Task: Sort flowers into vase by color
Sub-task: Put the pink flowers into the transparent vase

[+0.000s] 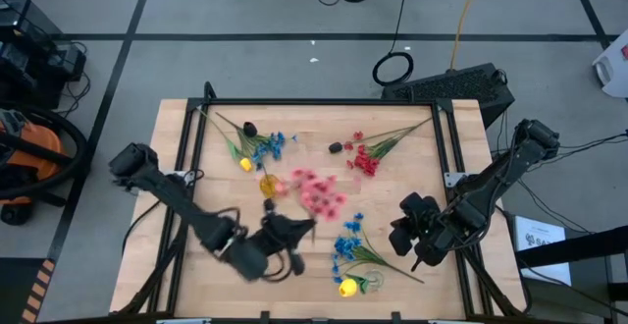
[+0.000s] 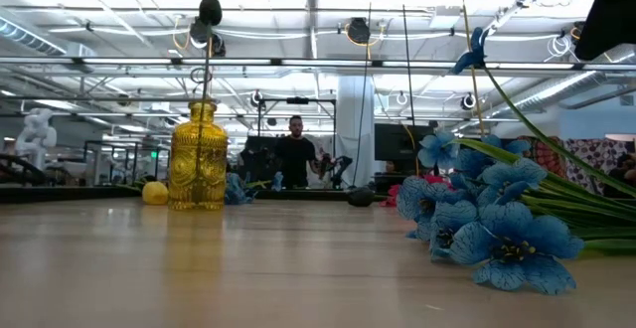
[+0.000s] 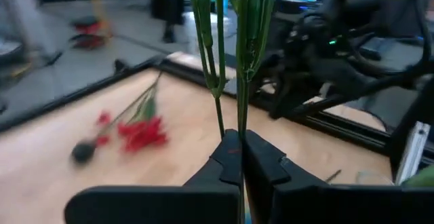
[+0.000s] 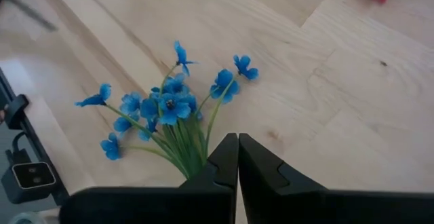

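Observation:
A pink spray point(image 1: 319, 193) shows blurred beside my left gripper point(image 1: 306, 226), which is shut on its green stems point(image 3: 230, 47) near the table's middle. A yellow vase point(image 1: 268, 185) stands just left of it, holding a stem with a dark bud point(image 2: 209, 10). My right gripper point(image 1: 402, 238) hangs shut with nothing in it, to the right of a blue spray point(image 4: 169, 105) that lies on the table with a yellow bud point(image 1: 347, 287). A red spray point(image 1: 368, 155) and another blue spray point(image 1: 260, 147) lie farther back. My left gripper pinches several thin green stems point(image 3: 234, 119) of the pink spray between its two fingertips point(image 3: 224, 153). The fingers point nearly level, toward the table's right side, and the stems rise upright from them. The blossoms are outside the wrist view.
A dark bud point(image 1: 336, 147) lies beside the red spray. A black frame point(image 1: 324, 101) rims the wooden table. Bare wood lies at the table's near left point(image 1: 157, 265). A person point(image 2: 296, 154) stands in the room beyond the far edge.

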